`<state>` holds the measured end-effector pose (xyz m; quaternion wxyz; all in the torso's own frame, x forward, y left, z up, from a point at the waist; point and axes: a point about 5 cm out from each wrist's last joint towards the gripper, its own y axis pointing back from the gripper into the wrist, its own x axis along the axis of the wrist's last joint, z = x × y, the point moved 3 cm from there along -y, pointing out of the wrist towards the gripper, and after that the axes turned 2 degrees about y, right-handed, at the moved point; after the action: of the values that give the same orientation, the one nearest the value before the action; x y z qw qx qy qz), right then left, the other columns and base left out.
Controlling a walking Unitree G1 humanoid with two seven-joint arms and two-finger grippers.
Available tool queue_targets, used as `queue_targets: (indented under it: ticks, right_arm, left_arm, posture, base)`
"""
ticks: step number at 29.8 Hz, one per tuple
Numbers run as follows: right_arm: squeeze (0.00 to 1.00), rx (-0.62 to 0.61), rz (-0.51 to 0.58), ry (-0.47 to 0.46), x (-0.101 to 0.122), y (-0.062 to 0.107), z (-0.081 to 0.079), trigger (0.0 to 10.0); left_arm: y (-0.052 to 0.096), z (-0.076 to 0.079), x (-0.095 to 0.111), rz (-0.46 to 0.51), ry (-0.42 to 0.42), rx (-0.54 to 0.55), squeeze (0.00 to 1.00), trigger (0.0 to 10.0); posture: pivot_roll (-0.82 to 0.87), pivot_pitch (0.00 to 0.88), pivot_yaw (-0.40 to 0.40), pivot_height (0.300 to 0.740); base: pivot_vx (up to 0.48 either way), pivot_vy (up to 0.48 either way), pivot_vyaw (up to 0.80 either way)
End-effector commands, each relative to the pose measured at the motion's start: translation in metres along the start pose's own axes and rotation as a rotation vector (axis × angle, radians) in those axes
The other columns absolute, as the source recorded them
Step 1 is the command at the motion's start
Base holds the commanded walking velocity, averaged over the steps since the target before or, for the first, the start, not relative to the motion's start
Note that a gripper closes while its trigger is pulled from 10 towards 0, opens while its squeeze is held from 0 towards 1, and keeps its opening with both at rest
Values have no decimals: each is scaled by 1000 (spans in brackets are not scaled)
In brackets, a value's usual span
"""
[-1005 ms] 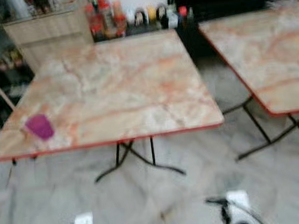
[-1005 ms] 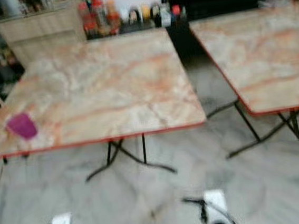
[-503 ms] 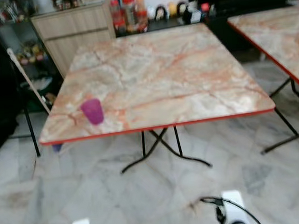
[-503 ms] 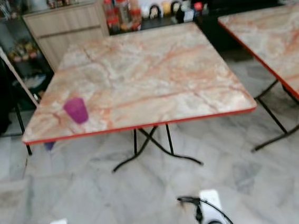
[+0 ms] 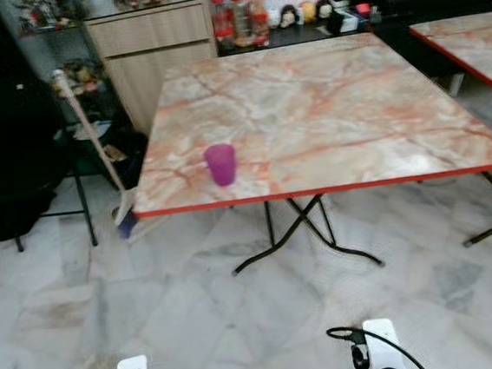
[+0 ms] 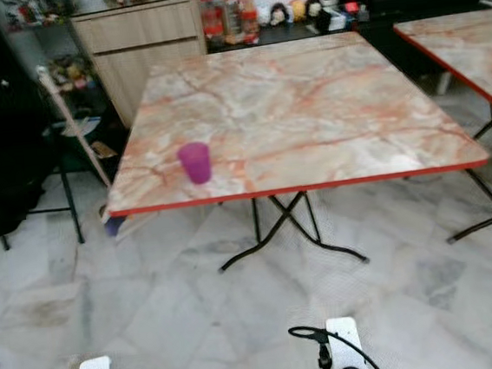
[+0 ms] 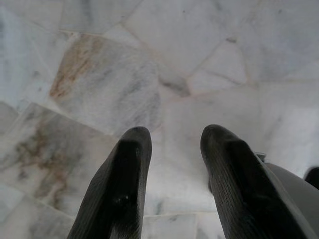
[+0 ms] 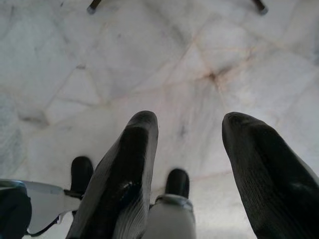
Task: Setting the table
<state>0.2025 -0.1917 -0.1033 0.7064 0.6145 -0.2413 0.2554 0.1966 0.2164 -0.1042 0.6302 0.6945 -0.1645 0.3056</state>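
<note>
Both jaws spread w/ nothing between them: left gripper [image 7: 172, 144] hangs low over the pale marble floor [image 7: 199, 45], fingers apart, and right gripper [image 8: 192, 134] likewise, fingers parted wider, pointing down at the same tiles. Arms idle at the robot's sides; their white wrists show at the bottom edge of the head views.

Purple cup [image 5: 220, 164] stands upright on the marble-pattern folding table [image 5: 352, 113], near the front-left corner, just back from the red front edge. Tabletop is pinkish-orange veined w/ red trim, on black crossed legs [image 5: 303, 231].

2nd table [image 5: 477, 44] of the same kind sits to the right, apart from the first, partly cut off by the frame.

Behind the first table: wooden cabinet [image 5: 150, 50] at back left, and next to it a row of bottles & jars [image 5: 238, 15] on a dark low shelf. Broom [image 5: 95, 155] leans at the table's left side, head on the floor near the front-left corner. Further left, a black chair [image 5: 17, 163] w/ dark bulk on it.
</note>
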Motion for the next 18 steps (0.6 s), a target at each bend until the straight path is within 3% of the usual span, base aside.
queue_targets:
  ticks: [1,5,13,18]
  right_arm:
    - [0,-11,-1,-6,1,0,4,10000]
    - [0,-10,-2,-8,2,-1,3,10000]
    - [0,-15,-21,-20,-1,-1,3,10000]
    - [0,-7,-24,-28,-2,-1,2,10000]
  left_arm:
    - [0,2,-1,-3,12,-6,0,10000]
    - [0,2,0,-4,7,-5,0,10000]
    - [0,2,0,-2,9,-1,0,10000]
    - [0,1,-1,-3,12,0,0,10000]
  posture:
    - [4,22,82,740]
    - [6,23,81,740]
    - [9,25,80,740]
    - [10,27,78,740]
  base:
    - [0,0,0]
    - [0,0,0]
    - [261,0,0]
    - [276,0,-516]
